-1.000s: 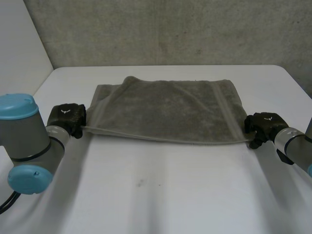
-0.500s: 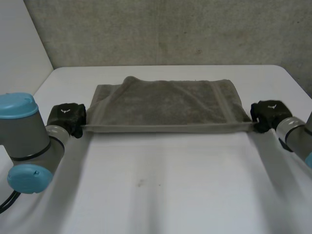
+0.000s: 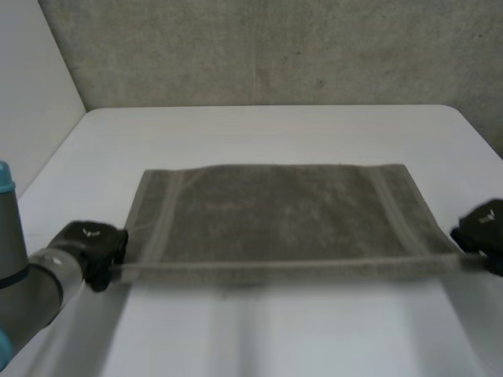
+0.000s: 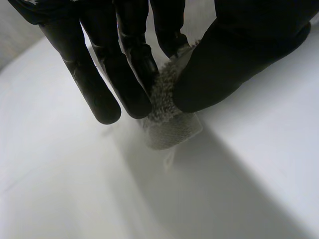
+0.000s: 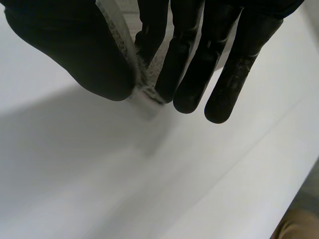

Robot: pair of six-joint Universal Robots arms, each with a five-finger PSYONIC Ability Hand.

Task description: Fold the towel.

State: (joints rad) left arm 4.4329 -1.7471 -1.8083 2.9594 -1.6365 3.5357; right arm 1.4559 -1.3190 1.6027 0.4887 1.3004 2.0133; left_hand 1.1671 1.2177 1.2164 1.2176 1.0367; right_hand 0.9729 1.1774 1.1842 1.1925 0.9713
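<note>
Holding the towel (image 3: 275, 212) taut between them, left hand (image 3: 90, 242), right hand (image 3: 481, 228); each pinching a near corner

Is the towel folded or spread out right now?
Spread: the towel shows one flat rectangle, near corners pinched by the left hand and right hand.

A white counter (image 3: 267, 129) is seen with its far edge at 12 o'clock and rounded corners toward 11 and 1 o'clock. A grey towel (image 3: 283, 212) is spread across its middle, stretched from 9 o'clock to 3 o'clock. The far edge of the towel appears to be laid on the counter, while the near edge, toward 6 o'clock, is raised above a shadow on the surface.
</note>
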